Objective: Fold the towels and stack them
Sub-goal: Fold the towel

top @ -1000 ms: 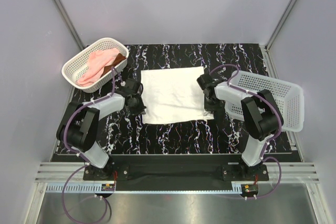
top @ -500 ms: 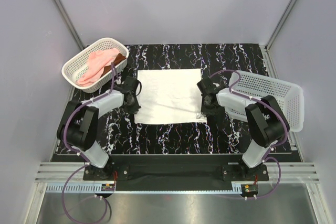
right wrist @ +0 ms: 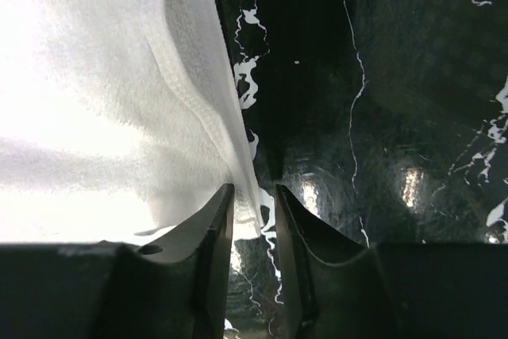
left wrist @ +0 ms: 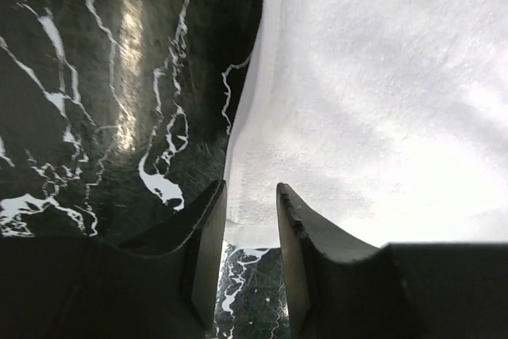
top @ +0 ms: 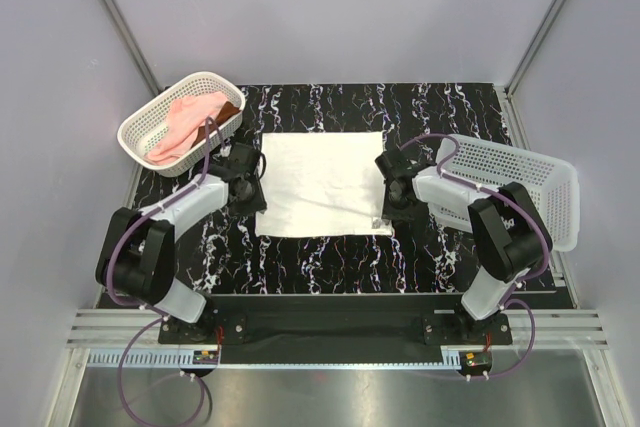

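Writing first: the only candidates are 2 small tags (top: 207, 354) on the rail below the arm bases and a small greyish patch at the cream-white towel's near right corner, and in the top view they are too small to read.

There are 2 white lattice baskets. The left basket (top: 205, 76) stands at the far left corner of the black marbled table (top: 330, 107). It holds the pale pink towel (top: 185, 117), heaped and draped toward its left side, and the rust-brown towel (top: 229, 112), which shows under the pink one at the basket's right end. The right basket (top: 540, 172) lies at the table's right edge, with the right arm's links crossing in front of it. It may be tipped on its side, though the view does not settle that.

The cream-white towel (top: 325, 182) lies flat and roughly square in the middle of the table, between the 2 arms.

The left gripper (left wrist: 250, 188) is low at the towel's near left corner. Its jaws stand apart, and the towel's edge and a strip of table show in the gap. The right gripper (right wrist: 254, 188) is at the near right corner. Its jaws are a little apart, and the towel's stitched hem runs into the gap beside bare marble.
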